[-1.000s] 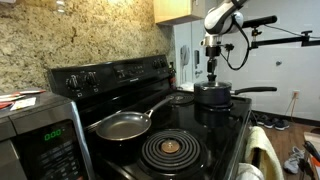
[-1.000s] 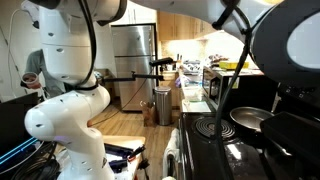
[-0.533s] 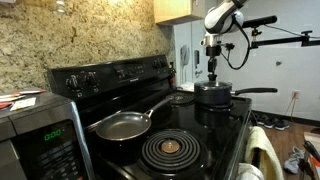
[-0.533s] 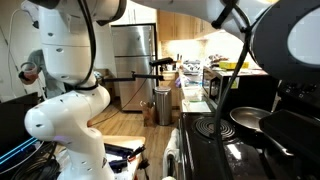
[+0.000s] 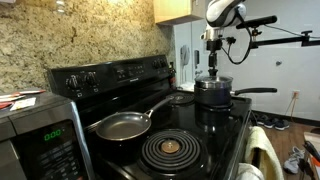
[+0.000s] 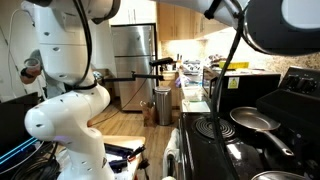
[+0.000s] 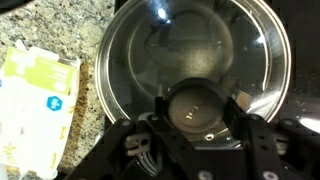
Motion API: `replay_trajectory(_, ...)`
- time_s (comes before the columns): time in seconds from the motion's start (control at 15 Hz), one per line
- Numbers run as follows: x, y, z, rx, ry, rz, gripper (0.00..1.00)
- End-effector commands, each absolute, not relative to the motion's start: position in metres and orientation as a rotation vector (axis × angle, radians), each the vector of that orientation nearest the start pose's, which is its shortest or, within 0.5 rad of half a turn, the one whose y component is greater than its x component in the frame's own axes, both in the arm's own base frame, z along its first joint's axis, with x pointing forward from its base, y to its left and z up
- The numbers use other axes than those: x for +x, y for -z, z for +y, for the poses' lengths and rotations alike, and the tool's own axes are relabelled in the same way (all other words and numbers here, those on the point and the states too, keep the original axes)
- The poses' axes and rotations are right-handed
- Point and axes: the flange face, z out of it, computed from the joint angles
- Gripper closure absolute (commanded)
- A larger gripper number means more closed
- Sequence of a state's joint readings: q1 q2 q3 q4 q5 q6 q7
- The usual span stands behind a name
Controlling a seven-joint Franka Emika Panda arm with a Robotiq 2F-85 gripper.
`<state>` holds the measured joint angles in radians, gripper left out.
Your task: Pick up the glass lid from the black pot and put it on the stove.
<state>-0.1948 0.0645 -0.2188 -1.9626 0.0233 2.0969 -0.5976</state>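
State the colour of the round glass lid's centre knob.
Black; the centre knob shows best in the wrist view.

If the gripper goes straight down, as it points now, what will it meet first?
Most likely the rim of the black pot, with the held glass lid; the wrist view shows the lid's knob between the fingers, though depth is unclear.

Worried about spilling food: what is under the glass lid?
Through the glass lid, the wrist view shows only a grey, glare-streaked surface, no food evident. Its black knob covers the part beneath it.
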Motion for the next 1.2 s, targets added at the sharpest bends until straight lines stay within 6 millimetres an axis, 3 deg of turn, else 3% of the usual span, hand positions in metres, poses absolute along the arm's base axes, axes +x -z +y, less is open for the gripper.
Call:
replay_trajectory(0.0,0.531,-0.475,-0.217,-3.174,0.124,-0.317,0.66)
replay_trajectory(0.6,0.562,-0.526,-0.160,-3.227,0.285,-0.639,0.66)
replay_trajectory(0.87,0.582,-0.531,-0.144,-3.208,0.353,-0.744,0.66)
replay_trajectory(1.13,0.584,-0.535,-0.116,-3.151,0.380,-0.910,0.66)
